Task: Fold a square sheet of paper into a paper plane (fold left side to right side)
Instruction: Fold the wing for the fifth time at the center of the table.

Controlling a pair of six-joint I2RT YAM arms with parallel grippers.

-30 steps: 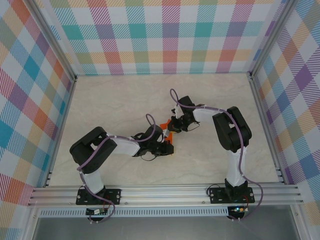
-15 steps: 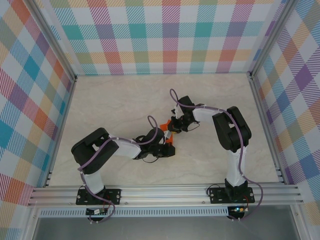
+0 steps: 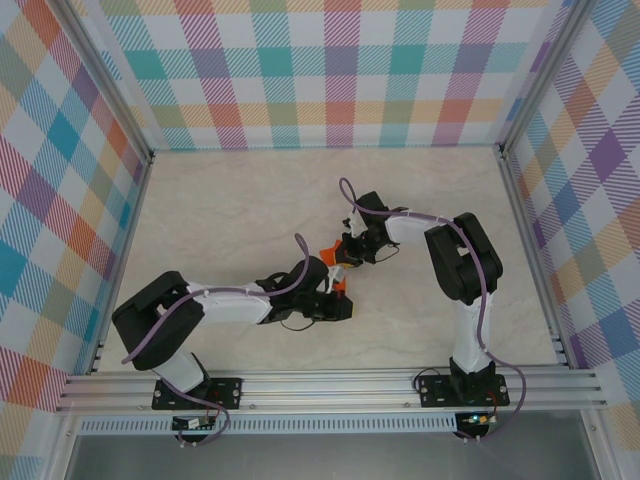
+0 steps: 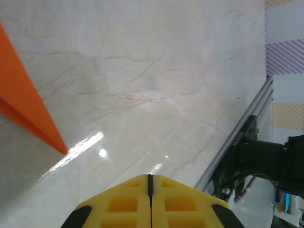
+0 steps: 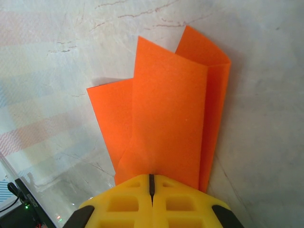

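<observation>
While the square sheet of paper [image 5: 166, 123] is being worked, table [image 3: 220, 220]: pale marble, with the sheet lying near its middle
Left arm [image 3: 215, 300]: stretched lower and longer than a second ago, elbow swung away from the sheet, wrist slid along the sheet's near end
Right arm [image 3: 460, 260]: barely shifted, reaching to the sheet's far end
Sheet: already creased into a narrow layered shape, laid flat
Left gripper [image 4: 150, 178]: pads pressed together on nothing, just beside the sheet's pointed tip
Right gripper [image 5: 152, 176]: pads closed at the sheet's edge; whether a layer is pinched cannot be told
Meaning: the left side is judged released, so a crease is likely being set
</observation>
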